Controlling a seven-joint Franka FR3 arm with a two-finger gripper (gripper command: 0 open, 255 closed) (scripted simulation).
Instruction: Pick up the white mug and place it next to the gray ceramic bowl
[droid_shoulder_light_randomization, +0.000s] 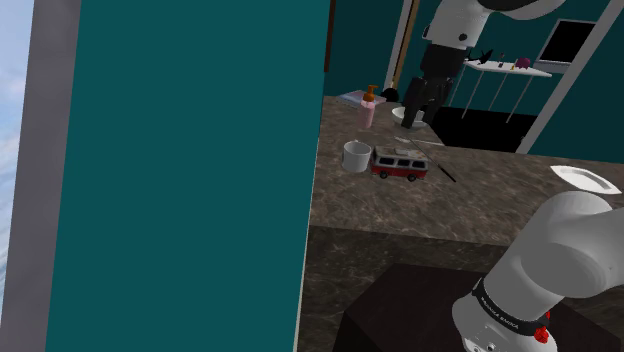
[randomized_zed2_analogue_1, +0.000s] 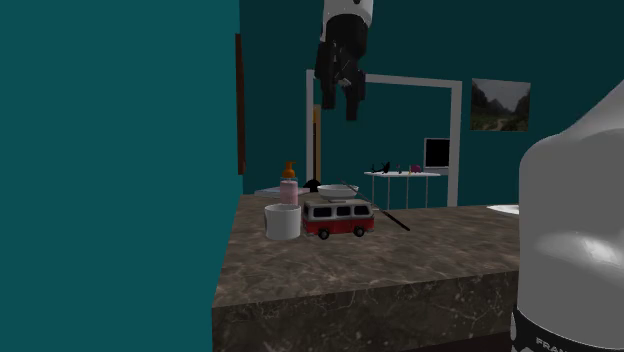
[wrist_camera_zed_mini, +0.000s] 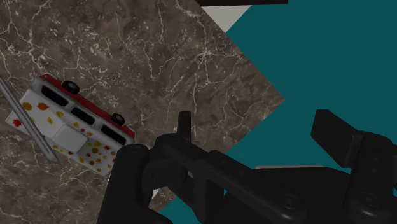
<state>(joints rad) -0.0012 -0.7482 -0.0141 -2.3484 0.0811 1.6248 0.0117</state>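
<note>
The white mug (droid_shoulder_light_randomization: 356, 156) stands on the marbled brown counter (droid_shoulder_light_randomization: 470, 205), close to the counter's edge by the teal wall, touching or nearly touching a red and white toy bus (droid_shoulder_light_randomization: 400, 164). From the second exterior view the mug (randomized_zed2_analogue_1: 283, 221) sits at the bus's (randomized_zed2_analogue_1: 338, 217) left end. A pale bowl (randomized_zed2_analogue_1: 337, 190) rests behind the bus; in the shoulder view the bowl (droid_shoulder_light_randomization: 401, 115) is partly hidden by my hand. My gripper (droid_shoulder_light_randomization: 415, 112) hangs high above the counter (randomized_zed2_analogue_1: 340, 100), open and empty. In the wrist view the fingers (wrist_camera_zed_mini: 184, 127) stand apart, with the bus (wrist_camera_zed_mini: 70, 124) off to one side below.
A pink bottle with an orange cap (droid_shoulder_light_randomization: 369, 108) stands behind the mug. A thin dark stick (droid_shoulder_light_randomization: 446, 173) lies beside the bus. A white plate (droid_shoulder_light_randomization: 585, 178) sits at the counter's right. A tall teal wall (droid_shoulder_light_randomization: 200, 170) borders the counter's left side.
</note>
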